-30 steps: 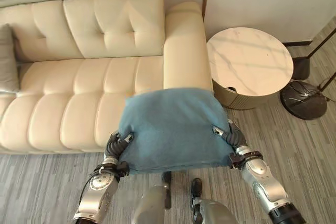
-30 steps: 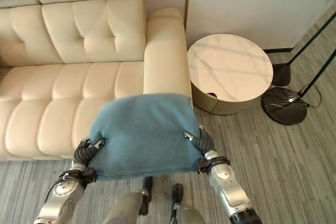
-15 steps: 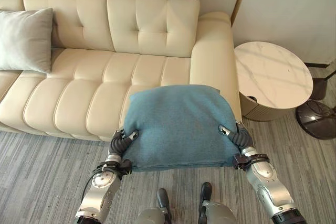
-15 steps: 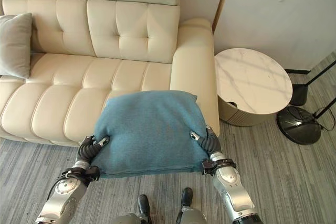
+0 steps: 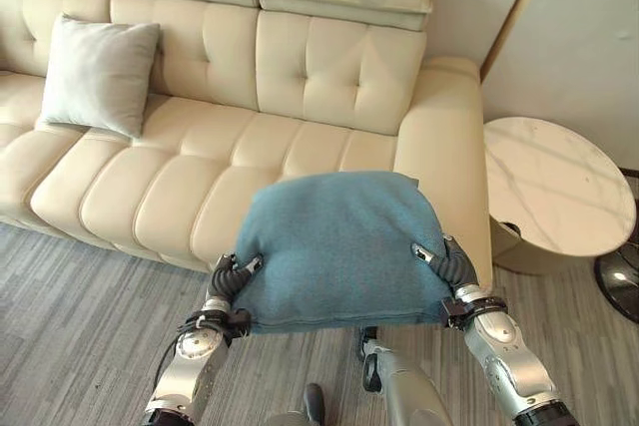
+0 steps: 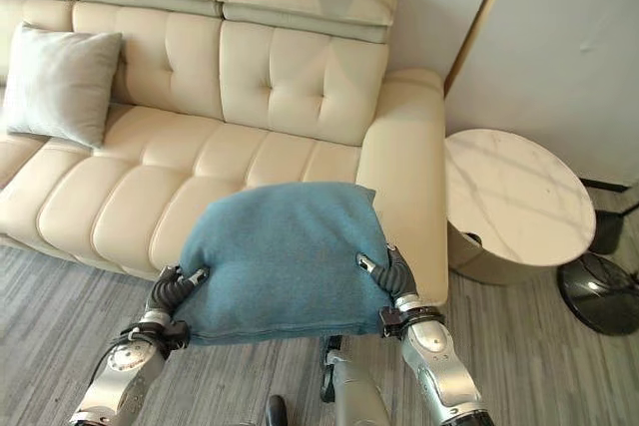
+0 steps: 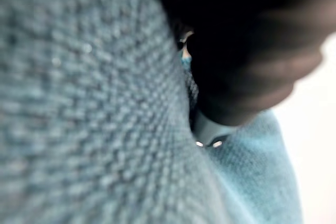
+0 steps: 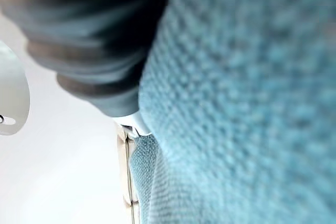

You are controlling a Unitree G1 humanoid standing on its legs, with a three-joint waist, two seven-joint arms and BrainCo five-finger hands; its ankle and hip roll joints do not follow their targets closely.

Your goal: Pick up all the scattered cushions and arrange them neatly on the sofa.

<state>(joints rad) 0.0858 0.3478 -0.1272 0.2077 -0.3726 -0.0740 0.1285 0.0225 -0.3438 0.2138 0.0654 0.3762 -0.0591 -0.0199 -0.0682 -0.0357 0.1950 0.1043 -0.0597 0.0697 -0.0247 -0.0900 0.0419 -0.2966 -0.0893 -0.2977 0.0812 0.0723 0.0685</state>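
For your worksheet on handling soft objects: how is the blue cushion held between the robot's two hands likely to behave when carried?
The blue cushion probably gives under pressure: both the left hand and right hand dent its sides. It seems light for its bulk, staying level. Its woven cover likely resists slipping.

Both arms reach forward and slightly inward from the lower corners of the head views, wrists level with each other. The left hand has its fingertips pressed into the side of the blue cushion at its left edge, and the right hand mirrors this at the right edge, the cushion clamped between them.
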